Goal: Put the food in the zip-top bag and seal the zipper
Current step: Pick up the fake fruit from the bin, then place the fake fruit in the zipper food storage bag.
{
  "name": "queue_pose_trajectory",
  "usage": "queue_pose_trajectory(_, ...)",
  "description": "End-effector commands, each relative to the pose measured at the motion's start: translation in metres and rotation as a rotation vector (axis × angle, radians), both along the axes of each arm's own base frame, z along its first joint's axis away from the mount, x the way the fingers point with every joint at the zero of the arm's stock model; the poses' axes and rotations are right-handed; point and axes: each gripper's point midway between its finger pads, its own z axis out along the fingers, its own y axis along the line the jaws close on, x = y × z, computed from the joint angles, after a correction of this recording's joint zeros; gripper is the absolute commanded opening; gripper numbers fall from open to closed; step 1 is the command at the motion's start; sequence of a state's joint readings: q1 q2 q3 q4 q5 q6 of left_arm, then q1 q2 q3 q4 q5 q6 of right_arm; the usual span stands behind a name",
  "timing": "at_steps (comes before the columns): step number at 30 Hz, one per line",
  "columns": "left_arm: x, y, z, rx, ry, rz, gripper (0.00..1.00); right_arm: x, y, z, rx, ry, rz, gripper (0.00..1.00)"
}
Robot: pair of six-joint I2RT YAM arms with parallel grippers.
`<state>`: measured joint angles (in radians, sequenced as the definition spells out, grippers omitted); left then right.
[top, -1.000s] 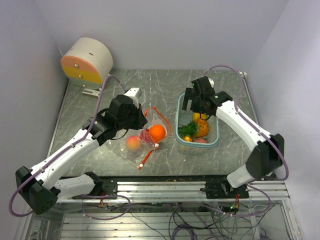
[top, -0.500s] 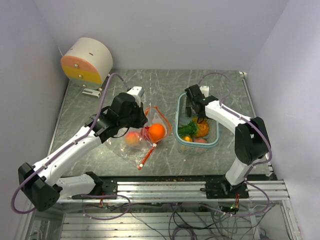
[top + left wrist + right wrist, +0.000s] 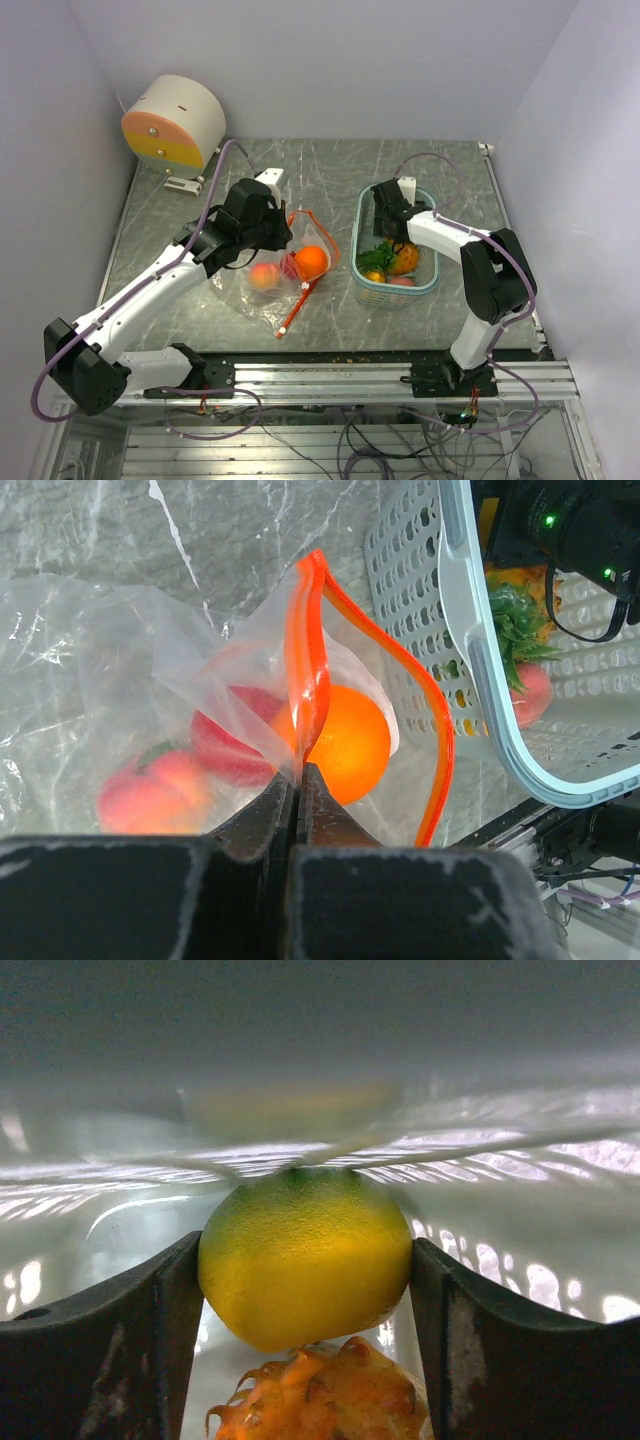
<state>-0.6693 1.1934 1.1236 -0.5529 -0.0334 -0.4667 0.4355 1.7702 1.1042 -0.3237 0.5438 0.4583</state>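
A clear zip-top bag (image 3: 262, 300) with an orange zipper rim (image 3: 305, 630) lies left of centre. It holds an orange (image 3: 313, 262), a red fruit (image 3: 235, 735) and a peach (image 3: 264, 275). My left gripper (image 3: 283, 228) is shut on the bag's rim (image 3: 297, 770) and holds the mouth up and open. My right gripper (image 3: 392, 232) is down inside the teal basket (image 3: 360, 215). Its fingers touch both sides of a yellow-green lemon (image 3: 305, 1255) above a spiky orange fruit (image 3: 320, 1395). Leafy greens (image 3: 377, 256) and a red piece (image 3: 402, 282) also lie in the basket.
A round cream, orange and yellow drum (image 3: 175, 122) stands at the back left. The basket's perforated wall (image 3: 420, 600) sits close to the right of the bag mouth. A metal rail (image 3: 340, 378) runs along the near edge. Walls close in both sides.
My right gripper has dropped from above the basket's far end into the basket, around the lemon. My left gripper has shifted slightly back with the bag rim.
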Motion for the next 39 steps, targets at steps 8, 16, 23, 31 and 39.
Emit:
queue_pose_trajectory(8,0.005,-0.002,0.016,-0.035,-0.039,-0.010,0.07,0.004,0.013,0.057,0.106,-0.112,0.055,0.56)
queue_pose_trajectory(16,0.005,-0.003,0.019,-0.059,-0.056,-0.012,0.07,-0.011,0.041,0.138,0.304,-0.236,0.202,0.56)
queue_pose_trajectory(23,0.005,-0.010,0.023,-0.092,-0.060,-0.031,0.07,-0.042,0.119,0.212,0.619,-0.234,0.580,0.56)
queue_pose_trajectory(31,0.005,-0.011,0.037,-0.143,-0.080,-0.012,0.07,-0.090,0.199,0.254,0.921,-0.200,0.881,0.55)
queue_pose_trajectory(39,0.010,-0.010,0.054,-0.170,-0.110,0.015,0.07,-0.132,0.238,0.231,0.965,-0.085,1.016,0.55)
